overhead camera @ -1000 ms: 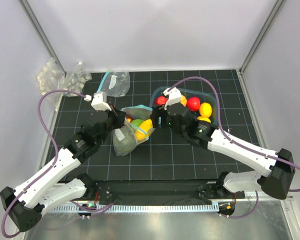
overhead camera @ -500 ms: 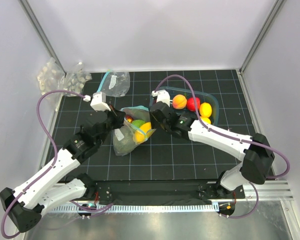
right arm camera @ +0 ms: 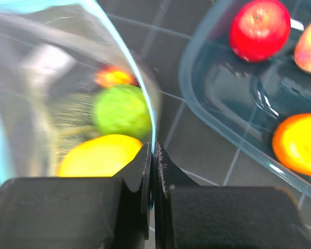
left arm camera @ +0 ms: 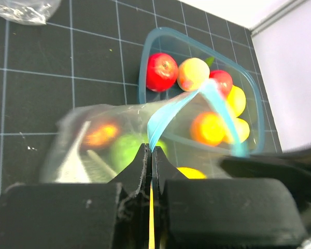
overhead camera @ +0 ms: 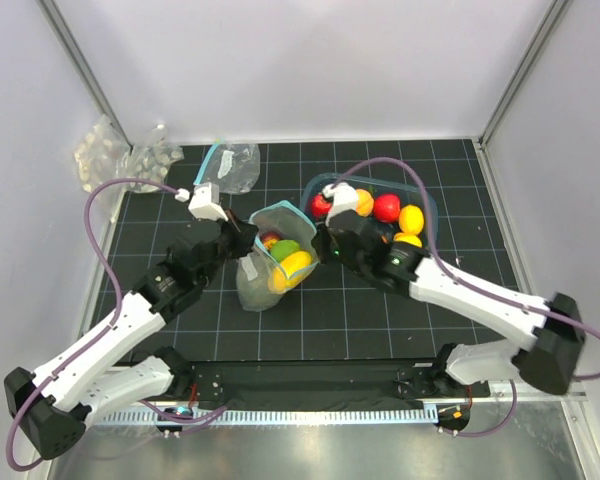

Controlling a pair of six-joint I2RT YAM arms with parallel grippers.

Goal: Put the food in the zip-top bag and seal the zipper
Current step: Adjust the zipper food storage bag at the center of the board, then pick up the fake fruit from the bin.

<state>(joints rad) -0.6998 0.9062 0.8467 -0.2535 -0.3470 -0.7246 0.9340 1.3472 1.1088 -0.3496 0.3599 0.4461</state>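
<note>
With my left claw [left arm camera: 151, 155] and right claw [right arm camera: 152, 151] each pinched shut on the zipper [left arm camera: 168, 111] at opposite sides of the bag [overhead camera: 255, 285], I'm pulling its mouth open: next, I'd let go with my right claw.

A robotics lab test cell: a black gridded mat [overhead camera: 310, 320] is walled behind and on both sides by plain white panels [overhead camera: 310, 70] in aluminium posts [overhead camera: 80, 70]. Two cabled arms [overhead camera: 110, 340] stand on a metal frame [overhead camera: 310, 440] at the mat's near edge, and toy fruit [overhead camera: 386, 207] lies on the mat's right half.
</note>
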